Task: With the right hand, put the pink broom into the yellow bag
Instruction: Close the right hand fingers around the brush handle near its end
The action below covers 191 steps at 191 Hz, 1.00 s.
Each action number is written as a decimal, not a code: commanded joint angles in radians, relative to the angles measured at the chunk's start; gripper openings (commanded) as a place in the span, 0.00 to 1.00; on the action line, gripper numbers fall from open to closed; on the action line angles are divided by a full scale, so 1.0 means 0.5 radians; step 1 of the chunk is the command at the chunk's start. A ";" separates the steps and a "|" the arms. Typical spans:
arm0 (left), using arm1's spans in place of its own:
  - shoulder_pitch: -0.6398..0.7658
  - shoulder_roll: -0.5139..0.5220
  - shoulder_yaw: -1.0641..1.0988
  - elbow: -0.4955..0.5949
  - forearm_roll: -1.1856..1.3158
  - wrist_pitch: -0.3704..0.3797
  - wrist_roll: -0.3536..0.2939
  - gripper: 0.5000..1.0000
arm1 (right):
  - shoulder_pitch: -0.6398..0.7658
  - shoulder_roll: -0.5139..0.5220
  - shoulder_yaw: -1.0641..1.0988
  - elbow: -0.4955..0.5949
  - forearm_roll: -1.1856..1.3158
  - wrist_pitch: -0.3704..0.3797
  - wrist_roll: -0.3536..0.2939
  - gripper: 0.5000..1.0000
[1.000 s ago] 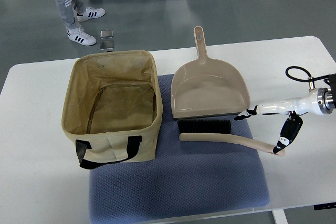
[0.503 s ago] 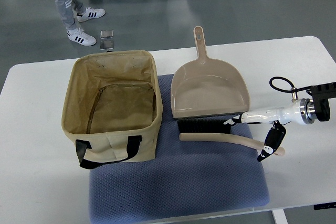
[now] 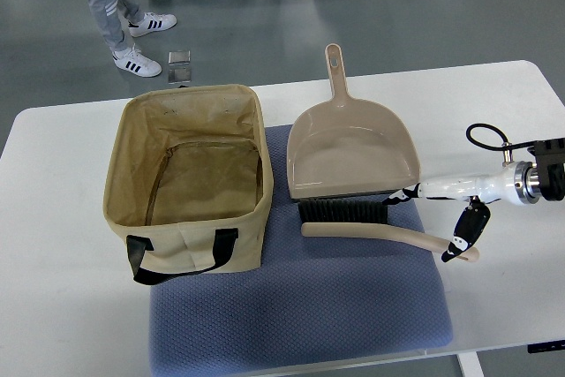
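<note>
- Mat [image 3: 300,306] lies on the table [image 3: 53,306].
- Bag [image 3: 187,178] stands on the mat's left part.
- Dustpan [image 3: 351,147] lies right of the bag.
- Broom [image 3: 371,227] lies just in front of the dustpan, handle toward the right.
- Right hand [image 3: 446,218] is at the handle's end.

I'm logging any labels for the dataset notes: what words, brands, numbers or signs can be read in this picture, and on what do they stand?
None can be read.
Yellow bag: no print showing.
Dustpan: plain, no lettering.
Pink broom: plain, no lettering.
Blue mat: texture only.
Right hand, by the broom's handle end: black and white, no text.
Striped shoes on the floor: stripes, no legible brand.
Small metal box on the floor: too small to tell.
</note>
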 commanded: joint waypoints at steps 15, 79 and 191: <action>0.000 0.000 0.000 0.000 0.000 0.000 0.000 1.00 | -0.011 -0.003 -0.003 0.001 -0.005 -0.002 -0.008 0.95; 0.003 0.000 0.000 0.000 0.000 0.000 0.000 1.00 | -0.070 -0.003 0.000 -0.002 -0.030 -0.032 -0.066 0.95; 0.003 0.000 0.000 0.000 0.000 0.000 0.000 1.00 | -0.097 0.046 0.003 -0.002 -0.060 -0.133 -0.088 0.83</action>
